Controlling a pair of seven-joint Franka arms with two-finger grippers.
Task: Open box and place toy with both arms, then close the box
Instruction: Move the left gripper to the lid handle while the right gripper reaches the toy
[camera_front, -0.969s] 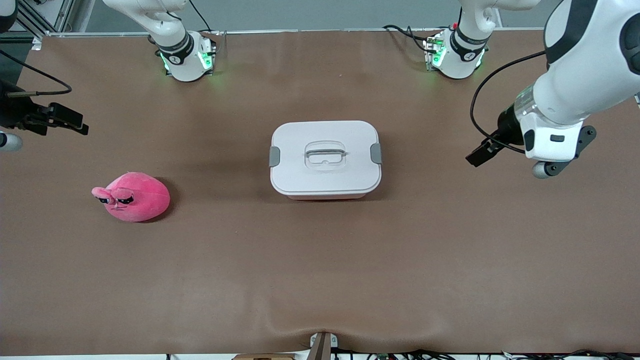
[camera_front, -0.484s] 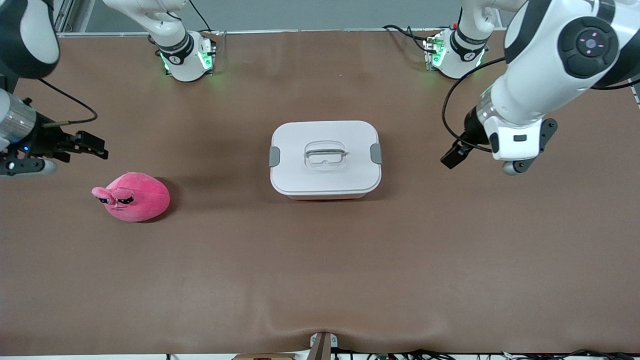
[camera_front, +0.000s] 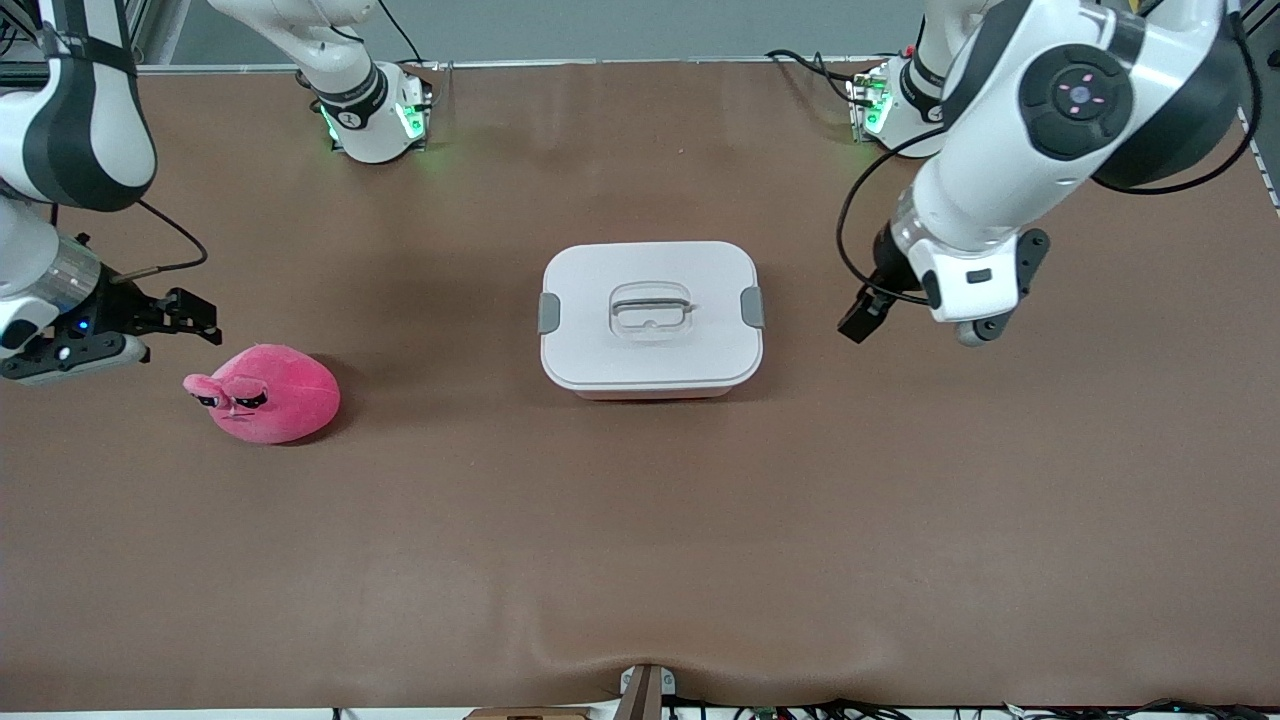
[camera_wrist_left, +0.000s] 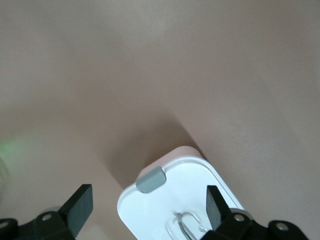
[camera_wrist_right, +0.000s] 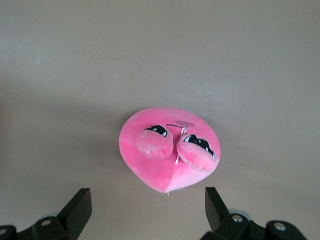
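Observation:
The white box (camera_front: 600, 345) stands shut in the middle of the table, its lid on, a grey handle (camera_front: 651, 307) recessed in the lid and a grey clip (camera_front: 751, 306) at each end. The pink plush toy (camera_front: 268, 392) lies toward the right arm's end of the table. My left gripper (camera_front: 858, 320) hangs open above the table beside the box's clip end; the left wrist view shows the box (camera_wrist_left: 192, 192) and one clip (camera_wrist_left: 151, 179) between its spread fingers. My right gripper (camera_front: 200, 318) is open high above the table, still well short of the toy (camera_wrist_right: 167, 150), which lies ahead of its fingers.
A brown mat (camera_front: 640, 540) covers the whole table. The two arm bases (camera_front: 375, 120) (camera_front: 900, 110) glow green at the edge farthest from the front camera, with cables by them. A small bracket (camera_front: 645, 690) sits at the nearest edge.
Both arms have swung inward: the left gripper has come closer to the box's clip end, and the right gripper has moved down toward the toy. Box and toy have not moved.

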